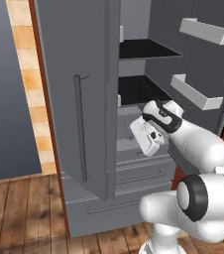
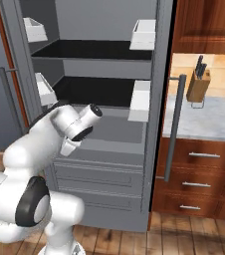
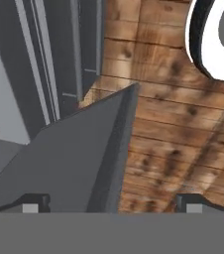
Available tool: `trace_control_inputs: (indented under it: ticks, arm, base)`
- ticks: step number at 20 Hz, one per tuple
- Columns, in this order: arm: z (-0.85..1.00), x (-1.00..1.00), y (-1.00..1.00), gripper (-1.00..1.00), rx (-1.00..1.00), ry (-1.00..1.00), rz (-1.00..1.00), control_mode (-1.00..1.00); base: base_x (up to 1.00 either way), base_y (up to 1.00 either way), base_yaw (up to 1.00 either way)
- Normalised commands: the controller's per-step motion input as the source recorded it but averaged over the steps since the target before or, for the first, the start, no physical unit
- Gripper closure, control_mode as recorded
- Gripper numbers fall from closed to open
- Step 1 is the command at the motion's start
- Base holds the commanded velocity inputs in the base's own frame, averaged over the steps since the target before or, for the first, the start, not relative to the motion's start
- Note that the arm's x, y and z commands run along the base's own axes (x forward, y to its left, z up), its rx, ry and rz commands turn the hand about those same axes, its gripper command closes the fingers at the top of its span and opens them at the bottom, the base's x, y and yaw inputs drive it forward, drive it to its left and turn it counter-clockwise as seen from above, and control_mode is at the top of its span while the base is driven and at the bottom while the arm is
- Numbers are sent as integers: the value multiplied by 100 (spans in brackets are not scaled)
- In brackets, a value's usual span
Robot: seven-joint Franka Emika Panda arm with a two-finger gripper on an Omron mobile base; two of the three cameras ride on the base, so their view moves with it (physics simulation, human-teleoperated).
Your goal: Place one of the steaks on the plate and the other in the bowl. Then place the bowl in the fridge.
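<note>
The fridge (image 2: 99, 94) stood open before the robot, both doors swung wide, with two black inner shelves (image 2: 92, 50) stacked one above the other and white door bins (image 1: 196, 92) hung on the inner faces. In the right base view the shelves lay at about 12 o'clock from the arm, the drawer fronts (image 2: 97, 174) below them towards 5 o'clock. No bowl or steak could be made out on either shelf.

The gripper (image 3: 111, 203) was held low in front of the fridge, pointing downward; its two fingertips (image 3: 32, 204) stood spread to their full width with nothing between them, so the hand was released and empty. In the hand view a grey edge ran between the tips, with the wooden floor (image 3: 173, 129) beyond at 2 o'clock.

As a judgement, the fridge door would behave as a stiff, fairly heavy hinged panel, best moved by its long vertical bar handle (image 1: 80, 129) or by a push near the free edge, far from the hinge. The bowl, by its description a shallow rigid dish, would likely be light and smooth-rimmed, best pinched across the rim.

The room had plank flooring, a grey wall (image 1: 7, 99) at 9 o'clock in the left base view, and wooden cabinets (image 2: 199, 169) at 3 o'clock in the right base view under a pale counter (image 2: 199, 124) carrying a knife block (image 2: 199, 82).
</note>
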Motion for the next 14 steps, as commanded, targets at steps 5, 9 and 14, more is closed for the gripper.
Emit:
trace_control_inputs:
  ticks: [5, 9, 14]
  arm:
    - [-34, 45, 47, -100, 14, 8, 29, -100]
    - [-34, 38, 58, -100, 11, 0, 21, -100]
    - [-39, 24, 69, -100, 22, 11, 8, -100]
  base:
    - [0, 0, 0]
    - [0, 0, 0]
    - [0, 0, 0]
